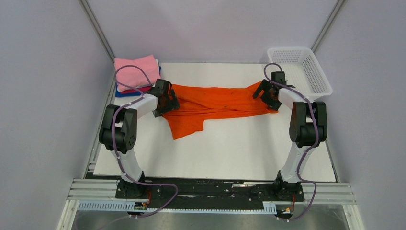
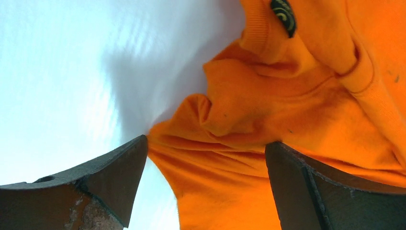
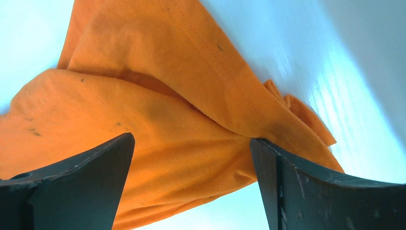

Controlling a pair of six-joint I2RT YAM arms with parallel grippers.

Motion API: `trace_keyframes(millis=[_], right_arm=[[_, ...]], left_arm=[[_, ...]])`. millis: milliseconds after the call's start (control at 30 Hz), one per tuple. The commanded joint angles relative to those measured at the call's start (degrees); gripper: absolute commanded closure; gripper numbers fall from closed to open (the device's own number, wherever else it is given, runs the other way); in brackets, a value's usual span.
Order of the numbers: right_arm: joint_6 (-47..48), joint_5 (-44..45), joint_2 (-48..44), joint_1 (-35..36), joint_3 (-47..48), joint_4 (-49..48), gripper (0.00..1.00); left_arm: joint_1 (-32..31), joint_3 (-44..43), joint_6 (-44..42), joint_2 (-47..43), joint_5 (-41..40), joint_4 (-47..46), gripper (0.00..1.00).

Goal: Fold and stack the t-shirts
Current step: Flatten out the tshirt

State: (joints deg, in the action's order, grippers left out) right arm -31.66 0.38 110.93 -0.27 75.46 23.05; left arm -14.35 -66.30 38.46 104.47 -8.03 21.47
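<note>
Top external alone shows folded t-shirts (image 1: 137,72) and basket (image 1: 316,72); wrist views show left gripper (image 2: 206,146) and right gripper (image 3: 191,139) spread over orange t-shirt (image 1: 215,103).

One loose orange t-shirt (image 1: 215,103) lay on the single worktop (image 1: 230,153). One pile of folded t-shirts (image 1: 137,71) showed three colours: pink, magenta and blue. How many pieces it held could not be told. There was one white mesh basket (image 1: 320,79), and two hands, the left hand (image 1: 166,101) and the right hand (image 1: 268,93).
</note>
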Motion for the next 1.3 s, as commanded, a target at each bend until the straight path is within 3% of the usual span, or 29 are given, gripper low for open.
trace_keyframes(millis=[0,167,267,433,567,733,933,1133,1200,1233,1267], right_arm=[[8.6,1.6,-6.4,-2.1,0.2,-9.5,0.00],[9.1,-7.6,-12.1,-1.8,-4.6,-10.5,0.00],[9.3,-11.4,-15.7,-1.2,-8.1,-11.6,0.00],[9.5,-9.8,-17.7,-0.6,-11.8,-12.3,0.00],[8.4,-9.2,-17.0,-0.6,-13.0,-12.3,0.00],[7.8,-11.1,-17.5,-0.5,-14.0,-13.0,0.00],[8.0,-12.1,-20.8,-0.5,-16.6,-14.2,0.00],[7.4,-10.0,-24.2,-0.5,-19.2,-14.4,0.00],[7.1,-9.0,-25.2,-0.5,-19.9,-14.5,0.00],[6.9,-8.5,-25.7,-0.4,-20.4,-14.4,0.00],[6.8,-7.7,-26.2,-0.5,-20.8,-14.4,0.00]], left_arm=[[2.9,-3.7,-2.3,1.5,-4.5,3.9,0.00],[3.0,-3.9,-2.3,-5.3,-5.8,5.7,0.00],[3.0,-0.3,-1.5,-10.2,-2.1,6.7,0.00],[0.5,10.1,-0.8,-20.2,10.1,1.5,0.00],[-4.6,16.8,1.2,-24.5,10.5,2.3,0.00],[-10.0,23.2,4.0,-23.8,12.1,-0.8,0.08],[-12.7,21.7,5.1,-16.4,6.6,-1.7,0.22],[-18.0,15.5,5.2,-7.8,2.8,0.0,0.43],[-18.9,12.9,5.1,-5.5,0.3,2.7,0.61],[-19.0,11.6,5.1,-5.0,-0.4,4.2,0.82],[-19.0,11.1,5.2,-4.7,-2.2,5.0,0.92]])
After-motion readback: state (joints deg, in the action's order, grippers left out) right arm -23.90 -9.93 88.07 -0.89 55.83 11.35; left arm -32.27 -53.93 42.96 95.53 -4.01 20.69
